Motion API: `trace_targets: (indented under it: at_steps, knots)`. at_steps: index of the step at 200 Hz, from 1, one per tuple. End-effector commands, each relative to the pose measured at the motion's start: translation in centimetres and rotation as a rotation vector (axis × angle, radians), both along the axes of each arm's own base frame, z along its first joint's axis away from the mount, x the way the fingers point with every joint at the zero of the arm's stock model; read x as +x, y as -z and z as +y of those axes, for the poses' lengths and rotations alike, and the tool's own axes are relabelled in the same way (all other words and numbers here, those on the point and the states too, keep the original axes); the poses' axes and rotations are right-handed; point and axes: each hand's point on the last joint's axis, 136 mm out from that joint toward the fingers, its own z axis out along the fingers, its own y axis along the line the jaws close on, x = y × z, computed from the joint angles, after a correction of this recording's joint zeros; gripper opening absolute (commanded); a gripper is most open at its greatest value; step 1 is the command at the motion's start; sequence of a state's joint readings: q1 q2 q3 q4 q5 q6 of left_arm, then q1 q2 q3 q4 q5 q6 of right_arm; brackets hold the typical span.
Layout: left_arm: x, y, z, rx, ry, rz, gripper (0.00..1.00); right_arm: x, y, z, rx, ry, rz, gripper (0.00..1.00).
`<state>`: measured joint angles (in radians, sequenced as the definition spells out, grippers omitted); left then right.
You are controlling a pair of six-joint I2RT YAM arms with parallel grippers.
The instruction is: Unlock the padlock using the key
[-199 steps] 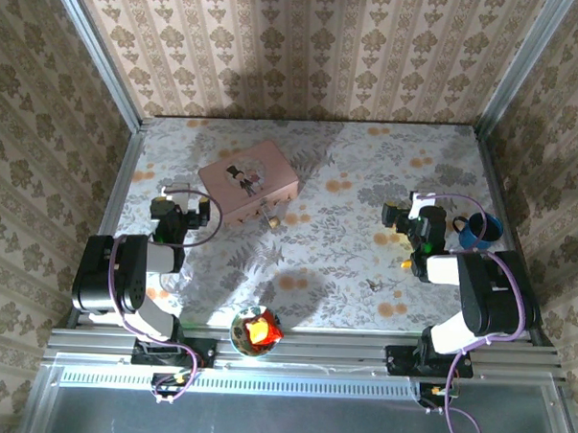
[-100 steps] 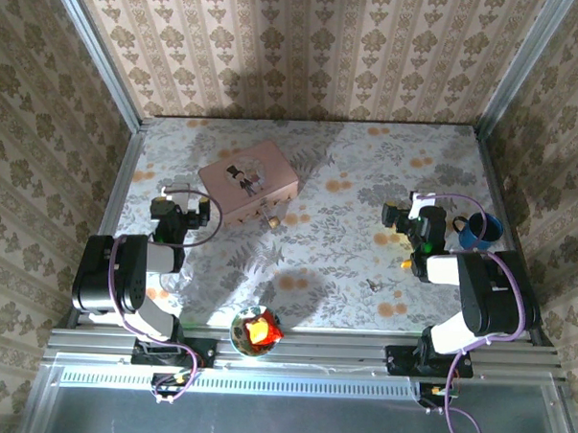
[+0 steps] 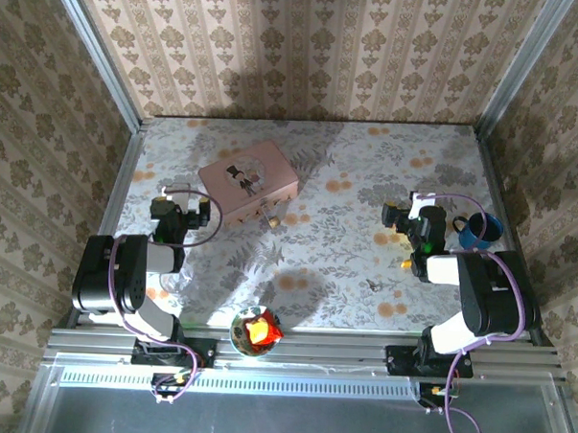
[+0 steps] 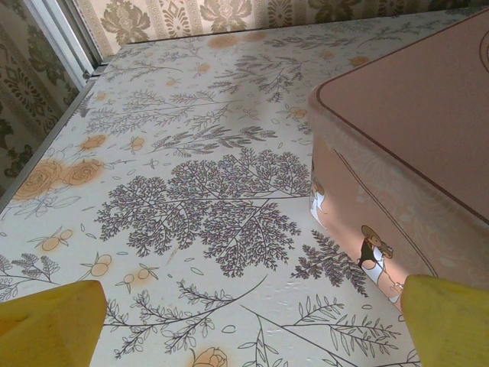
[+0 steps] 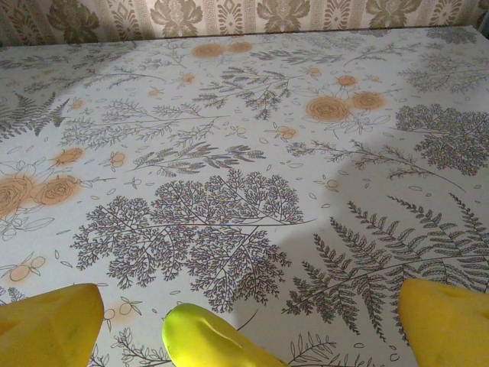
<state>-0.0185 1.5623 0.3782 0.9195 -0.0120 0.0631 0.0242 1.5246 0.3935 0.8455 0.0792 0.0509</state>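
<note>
From above: the left tool [image 3: 181, 202] and right tool [image 3: 409, 212] sit over a floral-patterned desk [image 3: 339, 161], each with its jaws spread apart and gripping nothing. The small brass padlock [image 3: 270, 219] lies on the desk just beside the near edge of a pink box [image 3: 249, 179], to the right of the left tool. The tiny dark key [image 3: 373, 284] lies well apart from it, on the desk near the right arm. A blue cup [image 3: 481, 231] stands at the right edge, and a bowl [image 3: 256, 331] rests at the near edge between the two arm bases.

From the left wrist: the left tool [image 4: 248, 329] is wide open, its yellow pads [image 4: 50, 321] at the lower corners, with the pink box [image 4: 412, 145] close ahead on the right and bare desk [image 4: 191, 153] to the left.

From the right wrist: the right tool [image 5: 244, 325] is likewise spread apart, its pads [image 5: 447, 321] at the lower corners. A yellow-green curved object [image 5: 202, 340] lies between them on the desk [image 5: 252, 115].
</note>
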Motion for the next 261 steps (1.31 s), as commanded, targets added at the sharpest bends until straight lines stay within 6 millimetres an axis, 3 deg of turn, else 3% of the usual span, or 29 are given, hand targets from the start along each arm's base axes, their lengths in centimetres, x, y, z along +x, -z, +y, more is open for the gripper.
trace_targets:
  at_steps: [1,60,160,221,250,261]
  knots:
    - [0.2,-0.8,-0.8,0.011,0.05,-0.033,1.0,0.4,-0.5,-0.3,-0.023,0.013,-0.013,1.0]
    - [-0.2,-1.1,-1.2,0.011,0.073,-0.055,1.0,0.4,-0.6,-0.1,-0.03,0.006,-0.015,1.0]
    - [-2.1,-4.6,0.1,0.01,-0.008,-0.138,1.0,-0.2,-2.8,-0.4,-0.044,0.043,-0.004,1.0]
    - [-4.8,-9.2,1.8,-0.02,-0.116,-0.202,1.0,-2.5,-6.7,-1.9,0.016,0.185,0.041,1.0]
    - [-6.9,-12.1,2.0,-0.108,-0.144,-0.232,1.0,-4.7,-8.3,-1.3,0.06,0.207,0.122,1.0]
    - [-7.8,-13.2,2.0,-0.147,-0.153,-0.252,1.0,-5.8,-8.9,-0.8,0.08,0.205,0.146,0.95]
